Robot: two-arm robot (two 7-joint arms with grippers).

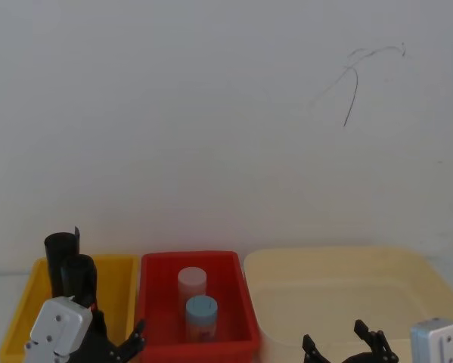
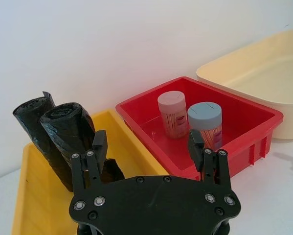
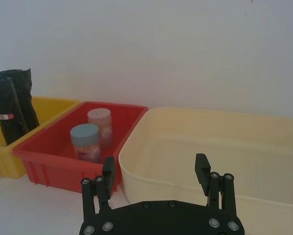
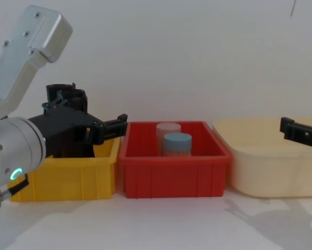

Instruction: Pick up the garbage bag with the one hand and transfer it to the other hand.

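The garbage bag (image 3: 6, 110), the roll with the red-and-white label, stands upright in the yellow bin (image 2: 31, 205), right beside a plain black roll (image 3: 25, 95). Both rolls are just ahead of the left gripper (image 2: 147, 142) and slightly to its left, not yet between its fingers, which are spread and hold nothing. Shift the gripper left until only the labelled roll sits between the fingers, then close on its upper half. The right gripper (image 3: 155, 164), also spread, hovers before the cream tub (image 3: 224, 147).
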